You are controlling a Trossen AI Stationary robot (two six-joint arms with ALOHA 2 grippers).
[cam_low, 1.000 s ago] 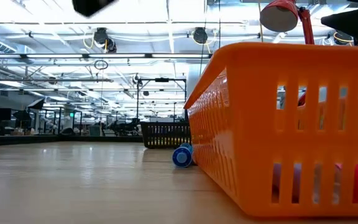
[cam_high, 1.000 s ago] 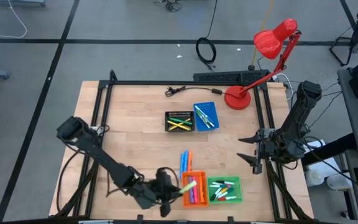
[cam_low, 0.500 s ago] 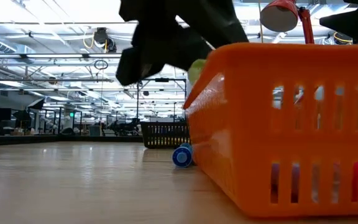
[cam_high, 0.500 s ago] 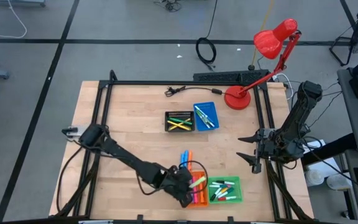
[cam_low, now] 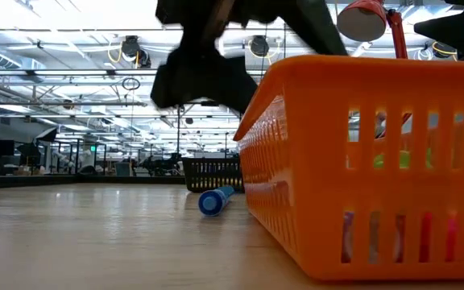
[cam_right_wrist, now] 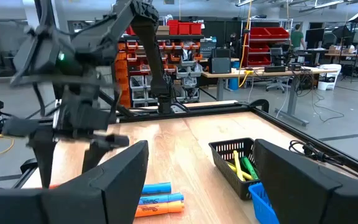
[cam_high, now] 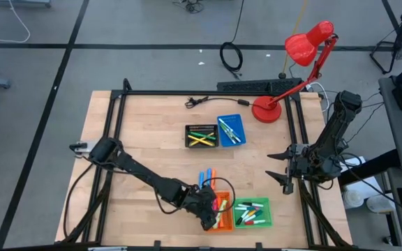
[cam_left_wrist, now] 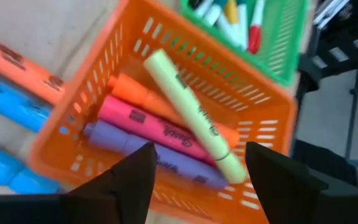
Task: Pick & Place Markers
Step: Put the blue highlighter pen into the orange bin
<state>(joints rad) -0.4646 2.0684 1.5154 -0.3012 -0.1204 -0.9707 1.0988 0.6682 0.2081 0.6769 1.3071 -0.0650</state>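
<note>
left gripper (cam_left_wrist: 194, 171): hovering over the orange tray (cam_high: 221, 213) near the table's front edge, fingers (cam_left_wrist: 129, 180) standing apart, gripping nothing
yellow marker (cam_left_wrist: 194, 115): lying free in the orange tray, slanting across the other markers there
markers in orange tray: 1 orange (cam_left_wrist: 135, 90), 1 pink (cam_left_wrist: 145, 127), 1 purple (cam_left_wrist: 135, 149), lying side by side under the yellow one
loose markers: 2 blue (cam_left_wrist: 11, 106) and 1 orange (cam_left_wrist: 17, 62) lying on the table (cam_high: 145, 160) just beside the orange tray, on its far side
green tray (cam_high: 252, 213): sitting just right of the orange tray, holding several white-bodied markers
black tray (cam_high: 202, 136): sitting near the table's middle, holding yellow and green markers
blue tray (cam_high: 230, 130): touching the black tray's right side, holding markers
right gripper (cam_high: 279, 171): waiting at the table's right edge, fingers spread wide, holding nothing
red lamp (cam_high: 306, 49): standing at the far right corner
</note>
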